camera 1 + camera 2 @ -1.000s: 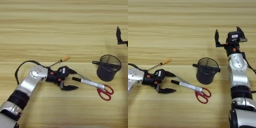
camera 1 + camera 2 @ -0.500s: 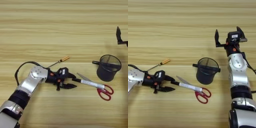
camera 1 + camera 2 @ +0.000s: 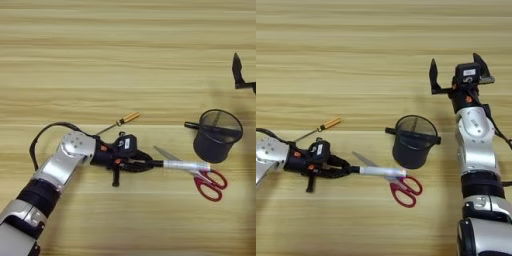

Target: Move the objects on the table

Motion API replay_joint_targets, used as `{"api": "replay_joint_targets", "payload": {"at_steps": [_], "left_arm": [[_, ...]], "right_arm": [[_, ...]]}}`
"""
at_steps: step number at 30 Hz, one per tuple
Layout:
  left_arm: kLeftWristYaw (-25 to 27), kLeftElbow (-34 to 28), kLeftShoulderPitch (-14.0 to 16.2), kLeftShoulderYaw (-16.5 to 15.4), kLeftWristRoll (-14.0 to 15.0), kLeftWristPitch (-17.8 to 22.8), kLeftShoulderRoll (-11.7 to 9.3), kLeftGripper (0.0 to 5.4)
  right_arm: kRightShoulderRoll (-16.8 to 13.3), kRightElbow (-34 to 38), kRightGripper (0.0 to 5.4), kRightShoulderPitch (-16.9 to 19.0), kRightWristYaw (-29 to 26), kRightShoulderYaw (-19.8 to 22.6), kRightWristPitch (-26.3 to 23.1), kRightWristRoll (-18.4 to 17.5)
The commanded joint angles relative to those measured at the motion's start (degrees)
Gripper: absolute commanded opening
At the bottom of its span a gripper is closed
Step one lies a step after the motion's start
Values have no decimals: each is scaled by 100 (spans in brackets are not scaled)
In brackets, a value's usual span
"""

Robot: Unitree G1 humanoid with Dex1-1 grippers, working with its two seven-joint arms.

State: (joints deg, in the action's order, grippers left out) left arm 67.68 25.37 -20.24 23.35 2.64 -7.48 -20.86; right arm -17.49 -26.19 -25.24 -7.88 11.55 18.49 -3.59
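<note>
The table (image 3: 125,55) carries 4 objects, all in the near half.

The right arm stands parked at the far right, its gripper (image 3: 461,75) raised beside and beyond the cup, fingers spread wide, holding nothing. No change from 1 s ago.

The left arm reaches in from the near left corner. Its gripper (image 3: 145,164) lies low over the table, just near of the screwdriver. 1 s ago its fingers stood open around the marker's near end; they are now clenched on the black cap of the marker (image 3: 182,164).

The cup (image 3: 216,135) stands upright, right of centre, untouched.

The scissors (image 3: 202,175) lie in front of the cup, blades pointing left, red handles to the right. The marker lies across them, its white barrel over the blades, touching.

The screwdriver (image 3: 120,121) lies apart, just beyond the left gripper, orange handle to the right.

Judgement: the grasp on the marker is newly made, so a lift is the likely next step. The scissors under the barrel may be dragged if the marker is pulled sideways rather than raised.
</note>
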Motion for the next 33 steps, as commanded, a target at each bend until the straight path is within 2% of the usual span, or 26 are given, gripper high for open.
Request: {"api": "replay_joint_targets", "payload": {"at_steps": [1,20,33], "left_arm": [[2,58,-74,33,-110,-69,6,61],[21,26,-26,0,-92,-211,-63,60],[289,-351,75,-128,197,-214,-103,60]], "right_arm": [[8,18,540,-28,4,-1,36,-33],[-1,-24,540,-44,6,13,55,-31],[-9,-55,540,-53,5,14,75,-27]]}}
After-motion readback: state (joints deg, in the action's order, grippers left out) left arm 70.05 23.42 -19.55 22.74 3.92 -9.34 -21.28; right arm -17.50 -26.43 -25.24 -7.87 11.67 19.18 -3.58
